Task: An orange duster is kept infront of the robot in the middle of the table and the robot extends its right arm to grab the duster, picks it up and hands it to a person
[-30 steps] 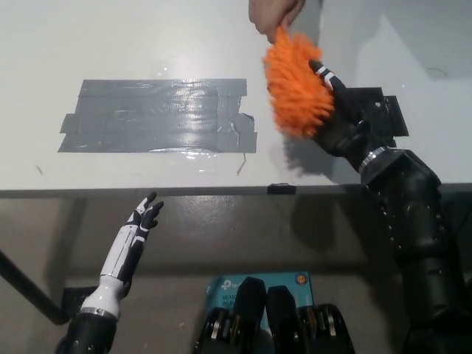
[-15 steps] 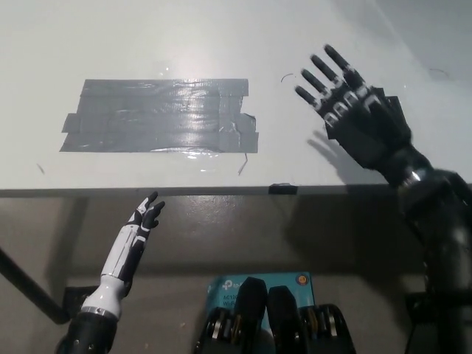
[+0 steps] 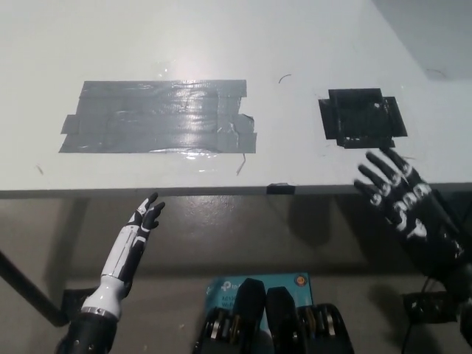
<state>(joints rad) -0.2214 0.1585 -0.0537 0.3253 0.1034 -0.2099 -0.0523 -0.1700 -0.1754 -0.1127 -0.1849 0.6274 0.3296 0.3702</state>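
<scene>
Head view, looking steeply down on a pale bench (image 3: pixel 221 37).

Right hand (image 3: pixel 402 203): black, seen at the lower right, just at and slightly below the near edge of the bench. Fingers (image 3: pixel 372 177) are spread apart and pointed up toward the bench's near right part. Nothing is held in it. The wrist and forearm run off toward the bottom right corner of the frame.

Left hand (image 3: pixel 147 215): white forearm with dark fingers, seen at the lower left, below the near edge of the bench and over the floor. Fingers are extended and close together, pointing up toward the edge. Nothing is held. It is well apart from the right hand.

Duster: not seen anywhere in the frame; its place cannot be told from this view.

Bench surface: a broad patch of grey tape (image 3: pixel 158 116), made of overlapping strips, is laid flat across the near left-middle part, with glare on its lower strips. A smaller square patch of black tape (image 3: pixel 361 118) is stuck near the near right edge, just beyond the right hand's fingertips but not touched by them. A small dark tab (image 3: pixel 280 188) is seen on the near edge, between the two patches.
</scene>
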